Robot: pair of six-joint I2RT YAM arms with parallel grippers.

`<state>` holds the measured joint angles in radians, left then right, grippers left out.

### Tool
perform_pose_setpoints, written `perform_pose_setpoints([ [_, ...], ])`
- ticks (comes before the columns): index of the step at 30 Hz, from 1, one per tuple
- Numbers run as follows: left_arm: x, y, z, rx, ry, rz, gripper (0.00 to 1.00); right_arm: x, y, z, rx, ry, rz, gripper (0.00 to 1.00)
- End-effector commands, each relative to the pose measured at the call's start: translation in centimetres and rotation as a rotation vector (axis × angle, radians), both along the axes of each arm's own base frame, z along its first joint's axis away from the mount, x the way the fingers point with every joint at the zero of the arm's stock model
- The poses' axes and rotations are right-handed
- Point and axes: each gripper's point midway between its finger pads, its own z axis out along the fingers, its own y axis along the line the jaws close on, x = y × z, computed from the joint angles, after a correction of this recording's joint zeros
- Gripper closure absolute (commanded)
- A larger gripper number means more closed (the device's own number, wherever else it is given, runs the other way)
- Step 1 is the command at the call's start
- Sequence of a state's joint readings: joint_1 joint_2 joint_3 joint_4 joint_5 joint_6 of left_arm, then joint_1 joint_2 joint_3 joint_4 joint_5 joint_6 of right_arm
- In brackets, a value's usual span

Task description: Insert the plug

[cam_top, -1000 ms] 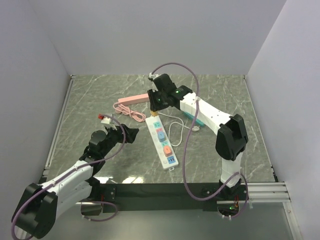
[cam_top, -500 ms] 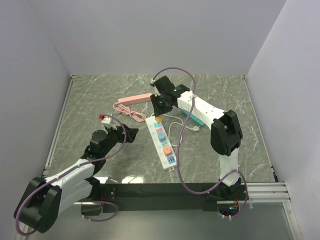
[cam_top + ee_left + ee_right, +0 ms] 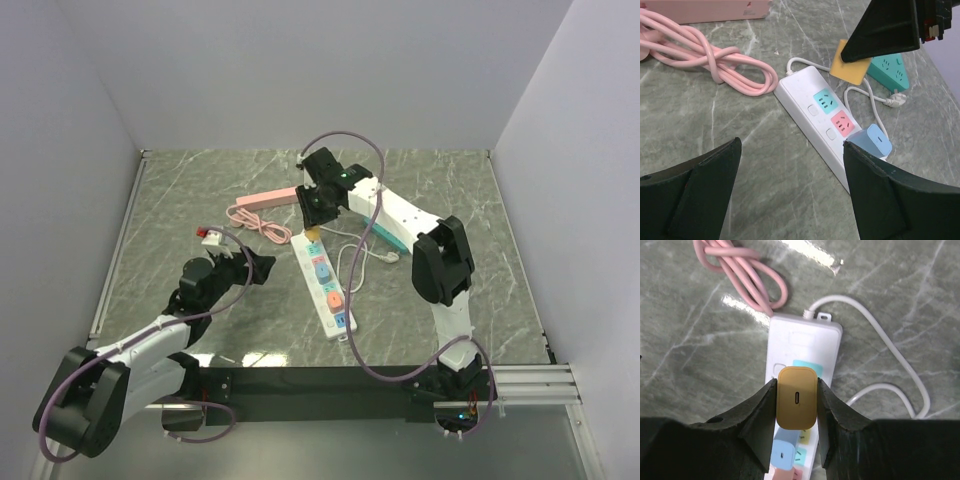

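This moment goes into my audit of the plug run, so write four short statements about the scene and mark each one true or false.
1. The right claw is shut on the yellow plug. True.
2. The left claw grips the pink cable. False: the left claw is open and empty, and the pink cable lies coiled on the table.
3. A blue plug sits in the white power strip. True.
4. The yellow plug lies loose on the table. False: the right claw holds it over the cord end of the white power strip.
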<state>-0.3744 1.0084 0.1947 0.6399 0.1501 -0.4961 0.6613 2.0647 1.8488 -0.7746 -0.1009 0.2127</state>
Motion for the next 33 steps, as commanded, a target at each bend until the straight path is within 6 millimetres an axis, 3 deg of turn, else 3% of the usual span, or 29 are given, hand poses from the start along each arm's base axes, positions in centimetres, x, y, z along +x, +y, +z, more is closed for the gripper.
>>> perform_pose_setpoints([
  [1,0.7,-0.3,2.1,-0.047,-0.051,-0.012,0.11,0.9,1.0,1.2,0.04,-0.015,0.028,1.0],
  [6,1.3,0.9,2.2,-0.041,-0.049,0.026,0.11,1.4,0.3,2.6,0.154,-0.011,0.037,1.0],
  [7,1.6,0.9,2.5,-0.043,-0.05,0.032,0.11,1.6,0.2,3.9,0.193,-0.034,0.042,1.0],
  [9,2.1,1.0,2.8,-0.042,-0.049,0.04,0.12,2.2,-1.4,4.1,0.193,-0.051,0.002,1.0],
  [11,2.7,0.9,3.6,-0.039,-0.061,0.042,0.12,2.9,-2.9,5.9,0.198,-0.122,-0.034,1.0],
  [12,2.9,0.8,3.4,-0.035,-0.053,0.042,0.12,2.8,-4.3,5.0,0.178,-0.119,-0.06,1.0],
  [13,3.3,0.8,3.8,-0.03,-0.062,0.045,0.12,3.2,-5.0,6.7,0.196,-0.182,-0.08,1.0],
  [15,3.6,0.8,3.4,-0.018,-0.045,0.048,0.13,3.5,-7.9,5.7,0.154,-0.203,-0.141,1.0],
  [16,3.7,0.7,3.4,-0.016,-0.046,0.043,0.13,3.6,-8.9,7.0,0.166,-0.244,-0.162,1.0],
  [18,3.8,0.5,3.5,-0.019,-0.046,0.037,0.13,3.5,-11.0,6.4,0.128,-0.267,-0.198,1.0],
  [20,3.9,0.2,3.8,-0.026,-0.053,0.017,0.13,3.8,-13.1,7.4,0.108,-0.325,-0.23,1.0],
  [26,4.5,-0.9,4.6,-0.034,-0.07,-0.026,0.14,3.5,-19.5,4.4,-0.03,-0.31,-0.409,1.0],
  [30,4.7,-1.3,4.4,-0.024,-0.07,-0.044,0.14,2.4,-22.3,2.4,-0.138,-0.304,-0.462,1.0],
  [33,4.4,-1.4,4.2,-0.021,-0.071,-0.055,0.14,2.6,-24.0,2.4,-0.177,-0.337,-0.466,1.0],
])
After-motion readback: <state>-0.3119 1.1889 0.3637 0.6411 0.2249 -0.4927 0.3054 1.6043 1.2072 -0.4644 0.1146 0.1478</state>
